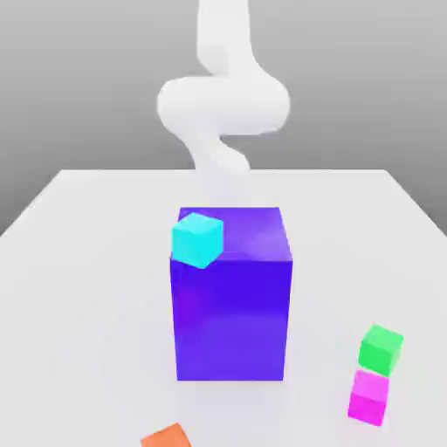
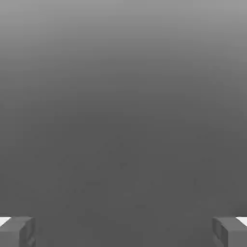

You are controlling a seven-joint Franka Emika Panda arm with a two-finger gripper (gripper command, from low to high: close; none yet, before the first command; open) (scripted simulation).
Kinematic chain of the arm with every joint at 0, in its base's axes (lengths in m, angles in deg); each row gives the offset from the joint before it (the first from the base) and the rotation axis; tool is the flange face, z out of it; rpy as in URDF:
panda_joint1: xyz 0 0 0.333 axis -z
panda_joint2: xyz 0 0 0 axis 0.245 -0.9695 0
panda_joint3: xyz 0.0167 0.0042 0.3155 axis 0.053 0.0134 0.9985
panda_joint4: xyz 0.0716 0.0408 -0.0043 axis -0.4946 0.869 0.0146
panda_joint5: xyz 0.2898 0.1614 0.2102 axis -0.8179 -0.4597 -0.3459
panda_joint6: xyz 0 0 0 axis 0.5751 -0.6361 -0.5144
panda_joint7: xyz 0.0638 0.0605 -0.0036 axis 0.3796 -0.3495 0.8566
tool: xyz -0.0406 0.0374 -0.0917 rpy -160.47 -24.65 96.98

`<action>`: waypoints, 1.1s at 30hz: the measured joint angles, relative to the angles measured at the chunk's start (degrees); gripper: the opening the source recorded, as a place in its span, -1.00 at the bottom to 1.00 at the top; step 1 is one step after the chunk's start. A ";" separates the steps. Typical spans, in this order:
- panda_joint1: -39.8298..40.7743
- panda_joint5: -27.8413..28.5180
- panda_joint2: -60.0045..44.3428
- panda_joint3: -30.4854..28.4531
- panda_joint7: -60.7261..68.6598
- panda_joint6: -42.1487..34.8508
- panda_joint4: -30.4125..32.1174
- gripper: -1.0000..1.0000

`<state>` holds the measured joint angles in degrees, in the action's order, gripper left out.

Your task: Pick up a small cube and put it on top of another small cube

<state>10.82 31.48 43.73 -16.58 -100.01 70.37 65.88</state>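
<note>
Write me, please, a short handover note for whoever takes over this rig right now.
Gripper: open, holding nothing.
Pink cube: on the table, near the exterior view's lower right, just in front of the green cube.
Cyan cube sits on the big blue block; orange cube at the front edge.
Done: nothing yet.
Left: grasp pink cube, set it on green.

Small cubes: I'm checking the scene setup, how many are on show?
4. Cyan cube atop the big blue block; green cube and pink cube near the exterior view's right; orange cube at the front edge. Others may hide behind the block.
</note>
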 joint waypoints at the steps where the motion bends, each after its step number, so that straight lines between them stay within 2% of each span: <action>1: -1.34 -0.50 -2.26 -0.38 1.92 0.88 0.35 0.00; 9: -9.97 -4.43 -19.14 -1.74 16.34 7.46 2.99 0.00; 17: -16.23 -6.34 -35.73 -0.16 29.18 14.05 5.63 0.00; 22: -19.60 -4.29 -45.91 1.02 34.91 18.36 7.35 0.00; 26: -21.28 -0.01 -53.91 1.49 37.35 21.95 8.63 0.00; 31: -21.88 1.36 -64.28 1.33 37.54 29.58 7.12 0.00; 32: -21.87 1.35 -65.52 1.35 37.56 30.57 6.88 -1.00; 33: -21.87 1.35 -65.52 1.35 37.56 30.57 6.88 -1.00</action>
<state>-11.05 32.84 -21.79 -15.23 -62.45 100.94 72.76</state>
